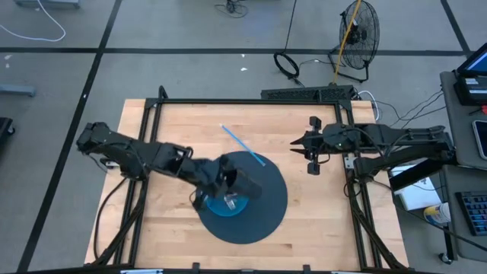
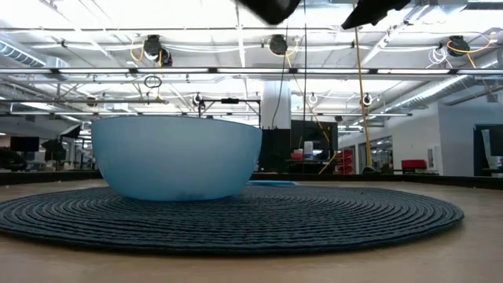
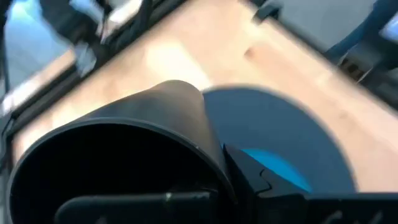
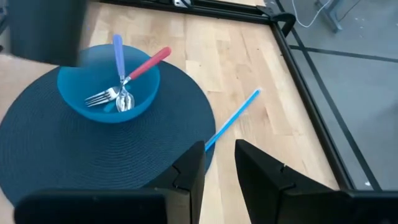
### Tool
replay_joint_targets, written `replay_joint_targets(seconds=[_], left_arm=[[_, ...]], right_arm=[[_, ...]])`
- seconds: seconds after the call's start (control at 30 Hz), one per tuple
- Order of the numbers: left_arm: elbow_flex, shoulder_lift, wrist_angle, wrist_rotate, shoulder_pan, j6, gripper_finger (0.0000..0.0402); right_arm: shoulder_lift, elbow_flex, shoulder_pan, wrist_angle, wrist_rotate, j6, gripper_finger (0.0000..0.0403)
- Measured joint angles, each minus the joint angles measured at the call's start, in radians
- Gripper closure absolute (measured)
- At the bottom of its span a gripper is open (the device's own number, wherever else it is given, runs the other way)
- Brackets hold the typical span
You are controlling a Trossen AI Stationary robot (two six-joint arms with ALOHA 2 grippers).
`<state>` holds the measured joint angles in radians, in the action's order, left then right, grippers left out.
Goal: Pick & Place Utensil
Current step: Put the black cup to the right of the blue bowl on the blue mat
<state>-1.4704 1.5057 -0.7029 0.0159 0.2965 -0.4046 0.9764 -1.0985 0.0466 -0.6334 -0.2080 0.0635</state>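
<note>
A light blue bowl stands on a round dark woven placemat. A red-handled fork and a blue-handled spoon lie in it. My left gripper is over the bowl, shut on a black cup that is tipped on its side in the air. In the low view the bowl sits on the mat. A light blue straw lies on the table, one end on the mat's far edge. My right gripper hovers open near the right edge. My left gripper holds the black cup by its wall near the rim, with one finger against the outside. The other finger cannot be made out behind the cup. The cup is lifted clear above the bowl and tilted.
A black metal frame borders the wooden table. The straw lies just ahead of my right gripper. Bare wood shows around the placemat. A fan and cables lie on the floor beyond the far edge.
</note>
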Motion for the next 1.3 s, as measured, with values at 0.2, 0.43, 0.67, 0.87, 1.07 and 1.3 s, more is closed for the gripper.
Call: replay_joint_targets(seconds=[0.2,0.43,0.67,0.87,1.07,1.3], left_arm=[[-0.001,0.067,0.079,-0.02,0.07,0.0,0.0388],[0.001,0.206,0.121,-0.058,0.082,0.008,0.0396],[0.0,0.294,0.157,-0.099,0.055,0.014,0.0388],[0.0,0.315,0.16,-0.158,0.051,0.014,0.0386],[0.0,0.329,0.17,-0.199,0.068,0.017,0.0395],[-0.002,0.353,0.193,-0.203,0.073,0.016,0.038]], right_arm=[[0.0,0.0,0.023,0.012,-0.005,0.0,0.0316],[0.0,0.0,0.055,0.023,-0.005,-0.002,0.0316],[0.0,0.0,0.081,0.019,-0.005,-0.026,0.0316],[0.0,0.0,0.088,0.02,-0.006,-0.026,0.0316],[0.0,0.0,0.088,0.023,-0.008,-0.025,0.0316],[0.0,0.0,0.088,0.027,-0.009,-0.024,0.0316]])
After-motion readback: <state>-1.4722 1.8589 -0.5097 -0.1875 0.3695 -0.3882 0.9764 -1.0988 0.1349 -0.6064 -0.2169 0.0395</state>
